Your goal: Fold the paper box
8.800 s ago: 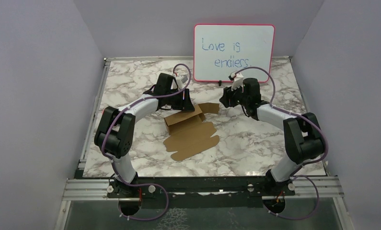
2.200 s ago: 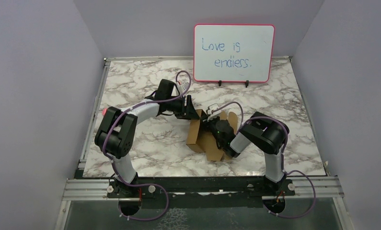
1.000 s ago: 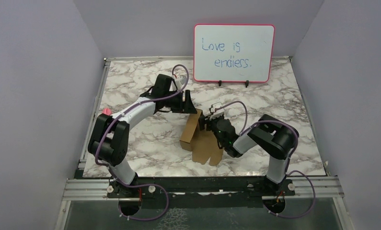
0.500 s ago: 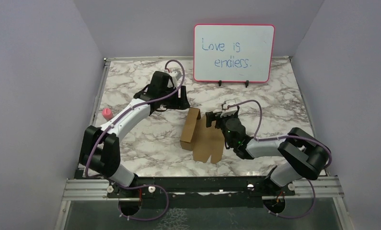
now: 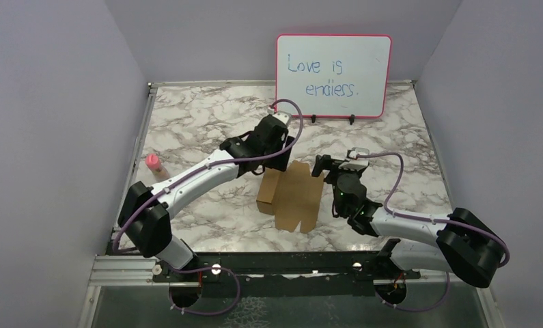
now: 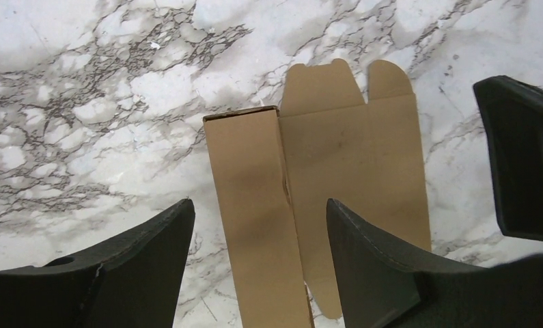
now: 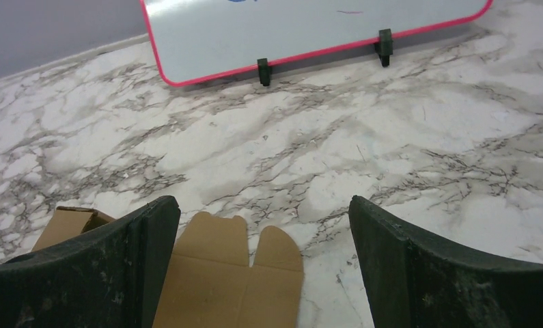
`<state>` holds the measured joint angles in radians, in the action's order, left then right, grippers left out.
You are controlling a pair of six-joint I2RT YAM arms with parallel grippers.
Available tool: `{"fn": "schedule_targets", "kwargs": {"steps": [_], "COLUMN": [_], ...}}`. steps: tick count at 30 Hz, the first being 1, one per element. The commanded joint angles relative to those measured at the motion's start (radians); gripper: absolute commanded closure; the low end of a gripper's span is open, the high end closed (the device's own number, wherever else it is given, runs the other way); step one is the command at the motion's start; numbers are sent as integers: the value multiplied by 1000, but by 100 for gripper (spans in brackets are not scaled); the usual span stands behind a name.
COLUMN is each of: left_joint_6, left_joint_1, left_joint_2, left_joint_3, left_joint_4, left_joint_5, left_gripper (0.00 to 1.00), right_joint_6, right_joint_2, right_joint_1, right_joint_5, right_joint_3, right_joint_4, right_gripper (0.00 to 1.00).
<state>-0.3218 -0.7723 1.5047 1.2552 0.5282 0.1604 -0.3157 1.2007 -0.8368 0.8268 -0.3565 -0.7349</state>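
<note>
1. The paper box (image 5: 292, 195) lies near the middle of the marble worktop (image 5: 200, 116), with its long axis running roughly from the near edge towards the back.
2. It is only partly formed. The long section on its left side stands up as a narrow box shape with a flat top, while the wider remainder lies flat on the worktop.
3. In the left wrist view, the paper box (image 6: 323, 198) ends in rounded tabs on the side away from that camera. The raised strip is seen in the gap between the two dark fingers (image 6: 118, 273).
4. The left gripper (image 5: 280, 152) hovers at the far end of the box. Its jaws stand well apart and hold nothing, and no contact with the cardboard can be seen.
5. The right gripper (image 5: 321, 167) sits just beside the box's far right corner, facing the back of the worktop.
6. In the right wrist view, the right gripper (image 7: 261, 201) is spread wide with nothing in its grasp. Only bare marble and the tabbed end of the box (image 7: 234, 280) show between the fingers (image 7: 419, 273).
7. A pink-framed whiteboard (image 5: 333, 75) with blue handwriting stands at the back edge, well apart from the box.
8. A small pink object (image 5: 152, 164) sits near the left edge of the worktop; it is too small to tell what it is.
</note>
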Motion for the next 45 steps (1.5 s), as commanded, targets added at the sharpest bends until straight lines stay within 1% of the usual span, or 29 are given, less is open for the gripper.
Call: {"fn": "schedule_targets", "kwargs": {"steps": [1, 6, 13, 18, 21, 25, 27, 30, 34, 38, 41, 45], "left_joint_6": [-22, -34, -40, -42, -37, -42, -43, -43, -54, -52, -49, -56], "left_joint_1": [-65, -122, -180, -194, -194, -194, -194, -193, -176, -140, -90, 13], "left_joint_2": [80, 176, 314, 388, 417, 414, 401, 384, 353, 304, 242, 141], "left_joint_3": [85, 147, 247, 290, 297, 287, 277, 261, 230, 168, 91, -47], "left_joint_4": [100, 169, 266, 315, 333, 341, 340, 341, 329, 271, 187, 34], "left_joint_5": [212, 321, 457, 531, 548, 551, 554, 558, 549, 510, 425, 244], "left_gripper": [28, 28, 28, 28, 30, 40, 47, 53, 56, 58, 59, 59], "right_joint_6": [-107, -109, -105, -97, -97, -93, -92, -89, -74, -60, -58, -59], "right_joint_2": [-9, 39, 36, 48, 52, 52, 50, 46, 28, -3, -32, -74], "right_joint_1": [-2, -3, -2, -1, -1, -1, -2, -2, -1, -2, -2, -2], "right_joint_5": [113, 114, 105, 100, 97, 84, 83, 74, 56, 15, -6, -31], "right_joint_3": [23, 4, 3, 0, -2, -4, -3, -2, -5, -11, -13, -5], "right_joint_4": [30, 34, 34, 28, 28, 28, 29, 29, 32, 53, 71, 77], "right_gripper": [0, 0, 0, 0, 0, 0, 0, 0, 0, 0, 0, 0]}}
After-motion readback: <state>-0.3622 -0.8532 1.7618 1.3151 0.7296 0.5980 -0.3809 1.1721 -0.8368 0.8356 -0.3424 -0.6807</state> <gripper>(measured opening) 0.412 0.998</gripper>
